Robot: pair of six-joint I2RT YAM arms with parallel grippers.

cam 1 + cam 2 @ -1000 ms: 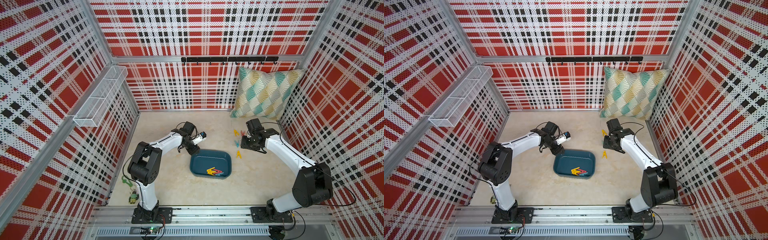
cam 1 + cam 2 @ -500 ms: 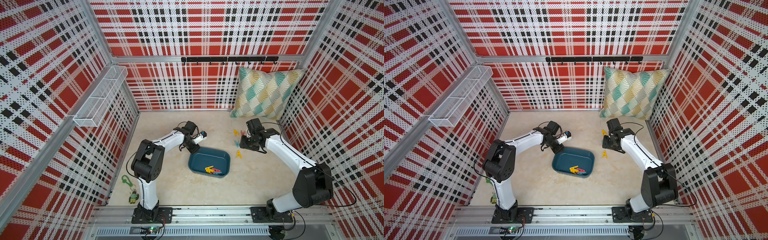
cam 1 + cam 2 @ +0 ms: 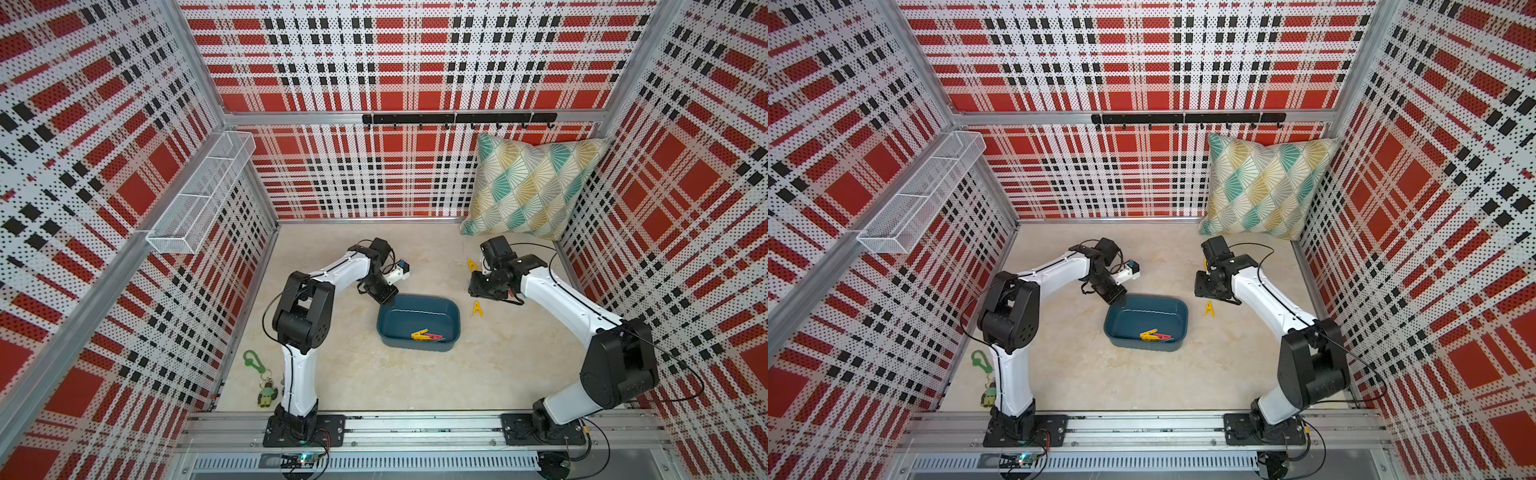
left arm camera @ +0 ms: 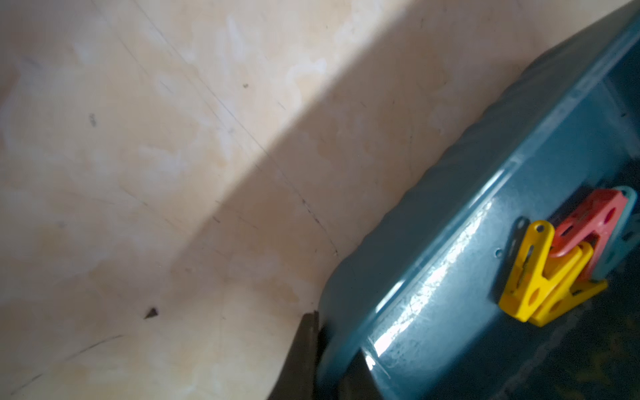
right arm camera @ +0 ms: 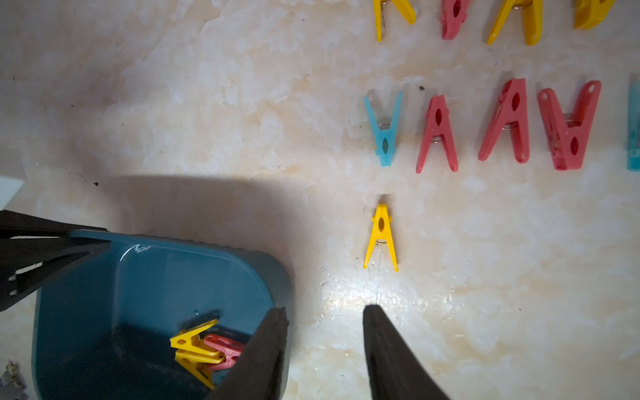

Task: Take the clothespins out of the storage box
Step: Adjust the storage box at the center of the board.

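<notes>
Left pincer: My left pincer (image 3: 387, 298) is clenched on the far-left corner rim of the shallow dark teal plastic storage box (image 3: 432, 316). The right wrist view shows its black fingers on either side of that rim.
Why held so: I judge this grip steadies the box, or tips it, so the contents gather against its near wall.
Right pincer: My right pincer (image 5: 325, 311) is released, jaws apart with nothing between them. It hovers over the beige marbled worktop (image 3: 374, 374), just right of the box.
Box contents: A small heap of A-shaped plastic clothespins (image 3: 426, 336) lies against the near wall. I count two yellow and one red, and a light blue clothespin (image 4: 621, 239) shows in the left wrist view. The rest of the box floor is bare.
Already out: A lone yellow clothespin (image 5: 381, 237) lies flat just right of the box. Beyond it, towards the far right, are laid-out rows (image 5: 437, 135) of yellow, red and light blue pegs, side by side but apart.
Why laid so: Probably to keep each peg separate and countable.
Progress: Most look removed, and only the heap remains.
Risk: The heaped pegs overlap, so one grab may drag up several.
</notes>
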